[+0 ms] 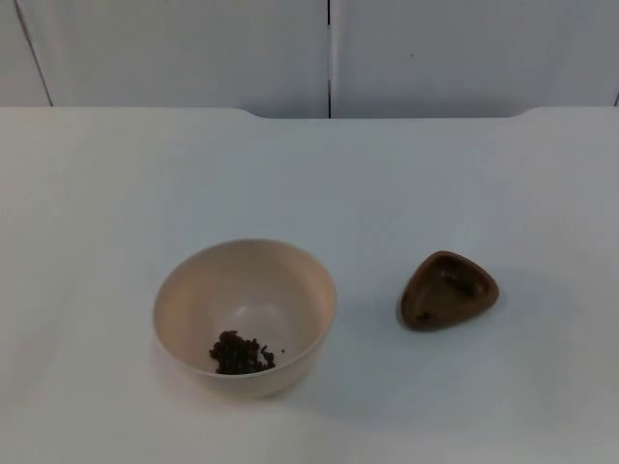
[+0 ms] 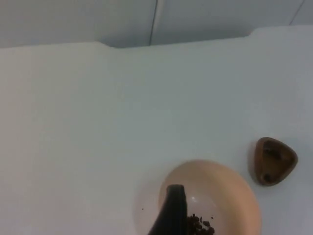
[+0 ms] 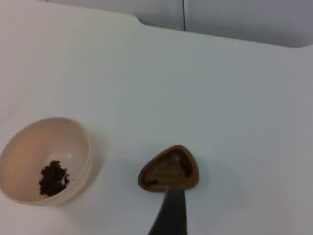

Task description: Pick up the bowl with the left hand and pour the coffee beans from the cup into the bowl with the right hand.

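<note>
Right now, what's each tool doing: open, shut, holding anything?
Left tool: above the bowl, holding nothing; open or shut cannot be told.
Right tool: above the cup, holding nothing; cannot be told either.

A white table top ends at a grey partition wall.

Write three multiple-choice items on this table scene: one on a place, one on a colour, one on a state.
1. Where are the coffee beans?
A. in the bowl
B. in the cup
C. spilled on the table

2. What colour is the cup?
A. white
B. brown
C. blue

3. How does the bowl stand?
A. upside down
B. lifted off the table
C. upright on the table

Answers: 1 A, a dark heap lies inside the bowl. 2 B, the cup is brown in every view. 3 C, its opening faces up and it rests on the white top, beside the cup and apart from it.
</note>
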